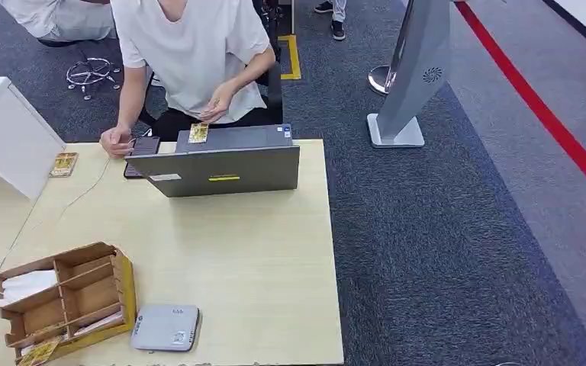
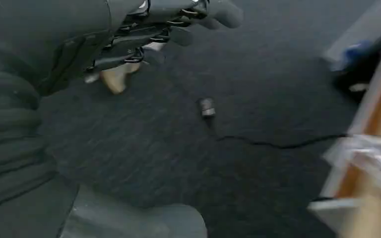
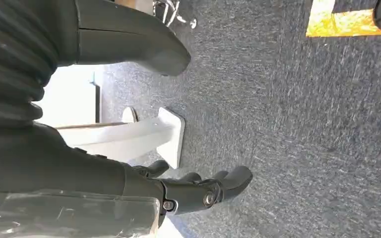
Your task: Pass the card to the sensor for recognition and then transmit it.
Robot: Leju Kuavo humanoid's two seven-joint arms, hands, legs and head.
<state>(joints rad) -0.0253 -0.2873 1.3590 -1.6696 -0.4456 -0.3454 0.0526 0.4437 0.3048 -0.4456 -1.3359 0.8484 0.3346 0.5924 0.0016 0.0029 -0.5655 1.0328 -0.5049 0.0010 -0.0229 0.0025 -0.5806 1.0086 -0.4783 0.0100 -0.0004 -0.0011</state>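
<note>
A yellow patterned card [image 1: 198, 133] lies on the grey laptop [image 1: 225, 162] at the table's far side, right by the fingers of a seated person [image 1: 194, 53] in a white shirt. A second card [image 1: 64, 164] lies at the table's left edge. More cards [image 1: 40, 351] sit in the wooden organiser [image 1: 126, 286] at the near left. The grey sensor pad [image 1: 165, 328] lies beside it near the front edge. My left hand [image 2: 161, 25] hangs over dark carpet, fingers loosely apart and holding nothing. My right hand [image 3: 198, 191] also hangs over carpet, fingers extended and empty.
The person's other hand rests on a dark phone [image 1: 143, 146] left of the laptop. A white box [image 1: 4, 133] stands at the far left. A grey kiosk stand [image 1: 416, 76] rises on the carpet to the right. A black cable [image 2: 278, 145] runs across the floor.
</note>
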